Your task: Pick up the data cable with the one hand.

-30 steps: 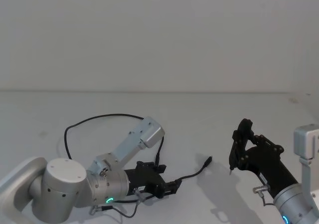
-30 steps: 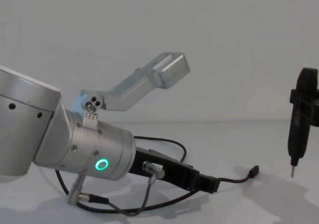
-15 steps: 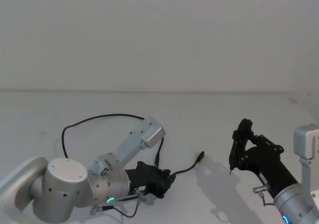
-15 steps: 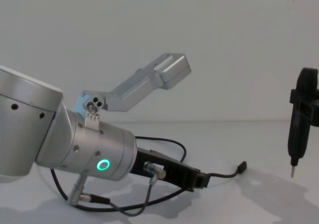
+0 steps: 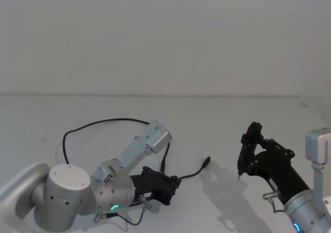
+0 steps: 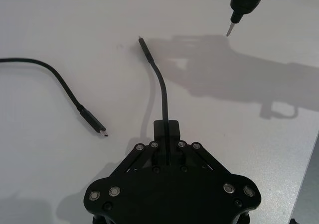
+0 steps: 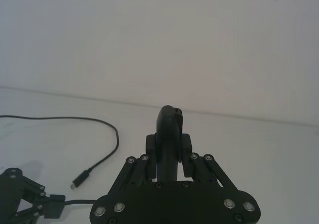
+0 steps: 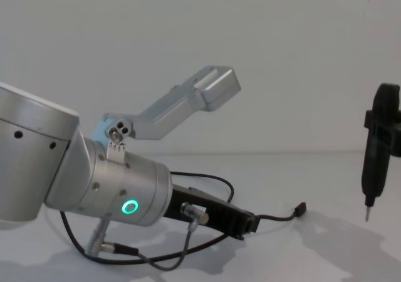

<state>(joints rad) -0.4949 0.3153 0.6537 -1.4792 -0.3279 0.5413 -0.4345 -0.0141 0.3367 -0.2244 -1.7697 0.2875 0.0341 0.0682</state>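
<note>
The data cable (image 5: 103, 122) is a thin black cord looped over the white table. My left gripper (image 5: 170, 183) is low over the table and shut on the cable a short way from one plug (image 5: 207, 161). In the left wrist view the fingers (image 6: 172, 129) pinch the cord and the held stretch (image 6: 162, 87) casts a separate shadow. The other plug (image 6: 95, 126) lies flat beside it. In the chest view the left gripper (image 8: 249, 223) points right and the cable end (image 8: 300, 207) sticks out beyond it.
My right gripper (image 5: 257, 158) hovers at the right, shut on a black pen-like tool (image 5: 247, 149) whose metal tip (image 8: 367, 217) points down above the table. A grey lead (image 8: 163, 261) hangs from my left wrist. A white wall stands behind the table.
My left gripper has stayed in place and shut on the cable. The free plug slid left. The right arm has not moved.
</note>
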